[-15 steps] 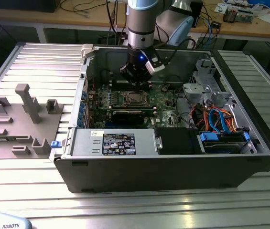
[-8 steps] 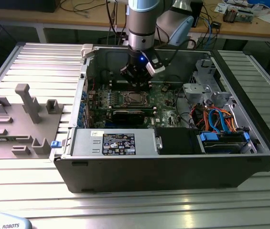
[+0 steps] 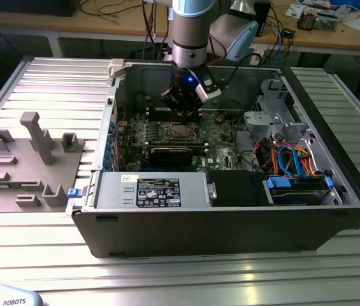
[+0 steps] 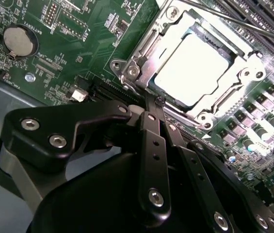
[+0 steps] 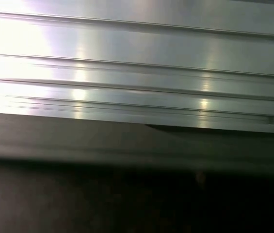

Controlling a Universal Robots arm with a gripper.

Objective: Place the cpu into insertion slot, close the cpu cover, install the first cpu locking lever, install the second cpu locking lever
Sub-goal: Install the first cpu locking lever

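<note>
While I hover inside the open case:
My gripper (image 4: 159,101): black jointed fingers pinched narrow, holding nothing.
Cpu (image 4: 191,69): flat pale-grey square seated in the insertion slot (image 3: 179,132), at my 1 o'clock.
Cpu cover (image 4: 136,62): thin silvery frame closed around it.

A ribbed, silvery aluminium desk (image 3: 46,83) carries everything here. An open computer case (image 3: 224,217) lies directly on it, its inside facing up, taking up the middle and the exterior view's right. On the exterior view's left, just beside the case, a flat grey fixture plate (image 3: 23,166) with upright blocks rests on the ribs.
</note>
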